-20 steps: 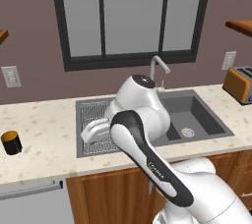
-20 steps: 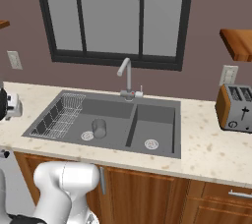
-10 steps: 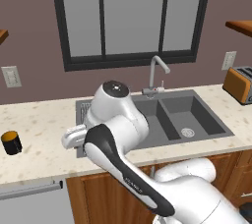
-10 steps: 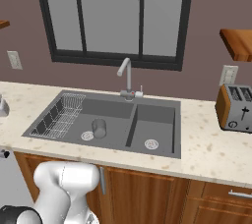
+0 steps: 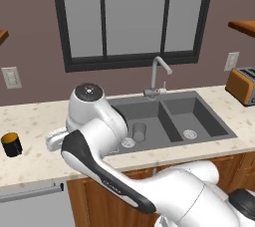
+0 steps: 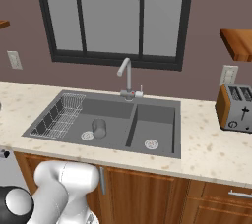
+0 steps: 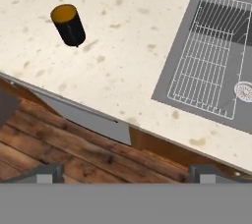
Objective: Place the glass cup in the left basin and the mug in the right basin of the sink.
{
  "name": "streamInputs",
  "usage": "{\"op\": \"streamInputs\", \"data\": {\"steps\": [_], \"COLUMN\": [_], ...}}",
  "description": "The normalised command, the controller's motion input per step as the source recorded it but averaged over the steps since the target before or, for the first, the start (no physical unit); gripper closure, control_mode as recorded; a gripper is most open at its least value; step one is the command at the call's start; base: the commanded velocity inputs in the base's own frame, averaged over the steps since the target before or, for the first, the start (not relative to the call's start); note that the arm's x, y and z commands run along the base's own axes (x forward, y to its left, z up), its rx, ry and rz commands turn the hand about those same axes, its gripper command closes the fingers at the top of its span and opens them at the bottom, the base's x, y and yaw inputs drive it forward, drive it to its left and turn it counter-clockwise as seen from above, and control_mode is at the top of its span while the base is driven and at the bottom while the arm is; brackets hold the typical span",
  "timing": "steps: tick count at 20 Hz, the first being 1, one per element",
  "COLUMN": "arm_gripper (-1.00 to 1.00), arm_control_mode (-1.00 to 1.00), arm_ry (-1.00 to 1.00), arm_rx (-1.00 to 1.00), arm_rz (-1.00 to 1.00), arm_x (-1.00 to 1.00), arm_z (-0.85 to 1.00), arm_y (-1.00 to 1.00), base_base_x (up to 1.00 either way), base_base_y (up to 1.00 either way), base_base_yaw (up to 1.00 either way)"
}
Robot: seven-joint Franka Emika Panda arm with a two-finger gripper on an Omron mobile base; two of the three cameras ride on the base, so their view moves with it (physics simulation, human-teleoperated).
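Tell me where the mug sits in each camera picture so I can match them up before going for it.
Left base view: the mug stands on the counter at the far left, well left of the sink.
Right base view: not in this picture.
Hand view: upper left, on the counter, left of the wire rack.
Shared landmark: the left basin's round drain.

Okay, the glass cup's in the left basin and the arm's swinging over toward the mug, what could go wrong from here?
1. The mug stands alone on the counter not far from its front edge; a clumsy approach by the open claw might knock it over or off.
2. Carrying it to the right basin means crossing the left basin, where the glass cup stands upright; a low pass could topple it.
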Motion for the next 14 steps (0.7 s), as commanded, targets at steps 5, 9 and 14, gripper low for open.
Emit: {"op": "streamInputs", "data": {"steps": [5, 9, 14], "arm_gripper": [-1.0, -1.0, -1.0], "arm_control_mode": [-1.0, -1.0, -1.0], "arm_ry": [0.0, 0.0, 0.0], "arm_rx": [0.0, 0.0, 0.0], "arm_rz": [0.0, 0.05, 0.07], "arm_x": [0.23, 0.05, 0.04], "arm_z": [-0.01, -0.1, -0.17], "arm_y": [0.23, 0.29, 0.35], "base_base_x": [0.0, 0.0, 0.0], "base_base_y": [0.0, 0.0, 0.0], "base_base_yaw": [0.0, 0.0, 0.0]}}
